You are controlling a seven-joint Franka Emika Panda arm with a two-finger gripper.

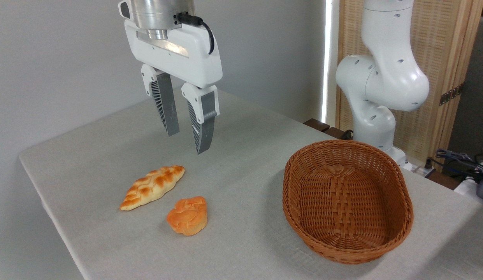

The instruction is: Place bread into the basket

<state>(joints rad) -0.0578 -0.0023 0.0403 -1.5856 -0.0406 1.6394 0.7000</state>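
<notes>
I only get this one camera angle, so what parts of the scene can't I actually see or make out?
- The arm above its upper joint: cut off by the top edge.
- The end effector mount: also cropped at the top.
- The near inner wall of the basket: hidden by its own rim.
- The underside of the bread: hidden against the table.
- The cables far right: too small, cropped.
</notes>
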